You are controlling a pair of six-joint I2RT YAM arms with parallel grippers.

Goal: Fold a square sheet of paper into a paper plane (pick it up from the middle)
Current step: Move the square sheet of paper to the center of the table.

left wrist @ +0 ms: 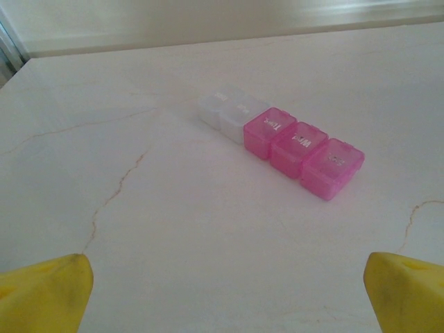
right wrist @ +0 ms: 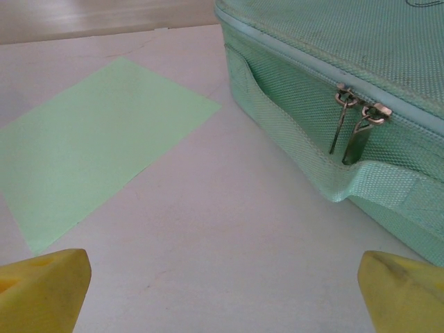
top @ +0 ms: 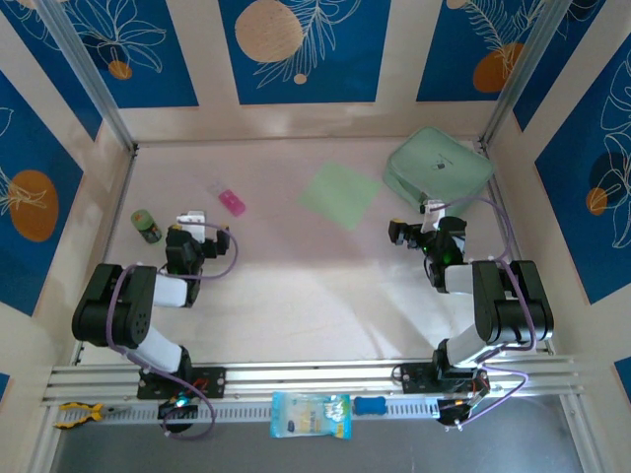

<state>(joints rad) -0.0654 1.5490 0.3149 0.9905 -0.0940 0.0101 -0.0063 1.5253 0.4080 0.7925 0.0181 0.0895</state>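
Note:
The square sheet of paper (top: 340, 195) lies flat and unfolded on the pale table, a little back of centre. In the right wrist view the pale-green sheet (right wrist: 97, 152) is ahead and to the left. My right gripper (top: 419, 219) hovers to its right, close to the mint case, and is open; its yellow fingertips (right wrist: 41, 284) stand wide apart over bare table with nothing between them (right wrist: 225, 288). My left gripper (top: 197, 222) is at the left side, far from the paper, and open too (left wrist: 225, 291).
A mint-green zip case (top: 437, 168) sits back right, its zip pulls (right wrist: 354, 128) facing my right gripper. A pink and white pill box (top: 231, 201) lies ahead of my left gripper (left wrist: 284, 139). A small dark can (top: 147, 226) stands far left. Walls enclose the table.

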